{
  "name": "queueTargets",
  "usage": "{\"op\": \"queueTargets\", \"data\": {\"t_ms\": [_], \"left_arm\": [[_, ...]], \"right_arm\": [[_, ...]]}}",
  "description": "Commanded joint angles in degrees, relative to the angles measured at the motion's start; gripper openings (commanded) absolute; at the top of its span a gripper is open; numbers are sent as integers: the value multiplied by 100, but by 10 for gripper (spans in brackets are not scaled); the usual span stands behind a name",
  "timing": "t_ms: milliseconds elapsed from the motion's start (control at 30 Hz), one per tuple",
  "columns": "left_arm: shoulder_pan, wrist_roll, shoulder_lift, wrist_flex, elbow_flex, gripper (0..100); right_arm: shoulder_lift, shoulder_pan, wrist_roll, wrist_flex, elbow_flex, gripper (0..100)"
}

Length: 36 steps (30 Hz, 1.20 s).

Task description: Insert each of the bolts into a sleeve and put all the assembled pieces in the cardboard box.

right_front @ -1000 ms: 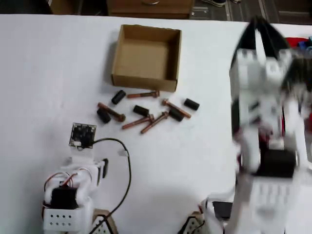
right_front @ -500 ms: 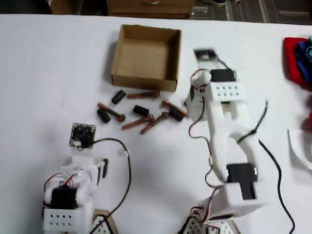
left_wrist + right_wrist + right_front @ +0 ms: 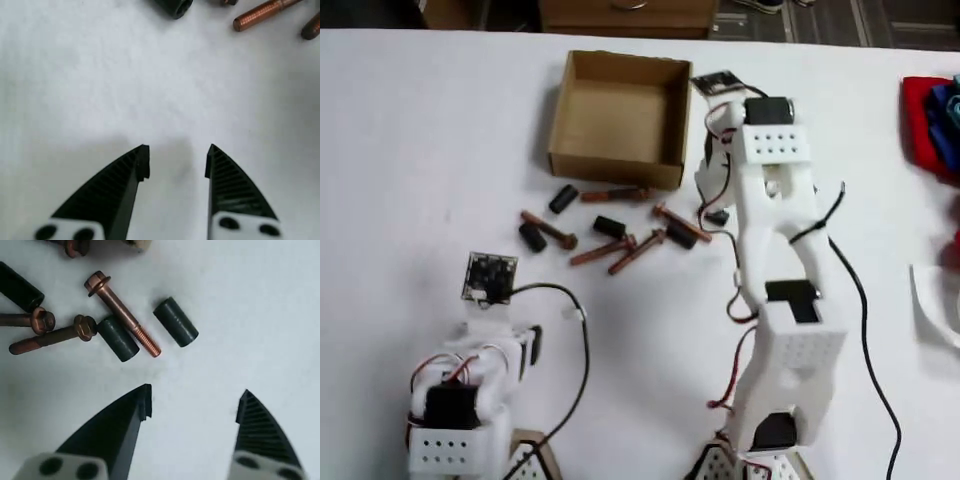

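The open cardboard box point(image 3: 620, 120) stands at the table's back middle with nothing inside. In front of it lie several copper bolts point(image 3: 638, 250) and black sleeves point(image 3: 610, 226), all loose. My right arm point(image 3: 772, 190) stretches forward to the box's right front corner. Its gripper point(image 3: 195, 405) hangs open over the table, just short of two sleeves point(image 3: 175, 328) with a bolt point(image 3: 122, 312) between them. My left arm point(image 3: 460, 400) is folded at the front left. The left gripper point(image 3: 175, 162) is open and holds nothing, with a sleeve point(image 3: 172, 6) and a bolt point(image 3: 265, 12) well ahead.
A red cloth point(image 3: 930, 125) lies at the right edge and a white object point(image 3: 935, 305) sits below it. Black cables point(image 3: 582, 340) trail from both arms across the table's front. The back left corner of the white table point(image 3: 410, 150) is bare.
My right arm has swung in from the right and stretched forward, so its wrist is now beside the box's corner over the rightmost parts. The left arm and the parts have not moved.
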Motion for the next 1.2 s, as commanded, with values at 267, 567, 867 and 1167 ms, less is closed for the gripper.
{"op": "queueTargets", "data": {"t_ms": [267, 567, 867, 1167], "left_arm": [[-44, -18, -141, 26, 101, 203], [-44, -18, -141, 26, 101, 203], [-44, -18, -141, 26, 101, 203], [-44, -18, -141, 26, 101, 203]], "right_arm": [[1297, -418, 2303, 31, -1152, 286], [2378, -180, 2558, -127, -1952, 265], [3345, -13, 2567, -92, -3007, 239], [3846, -13, 2567, 136, -3429, 168]]}}
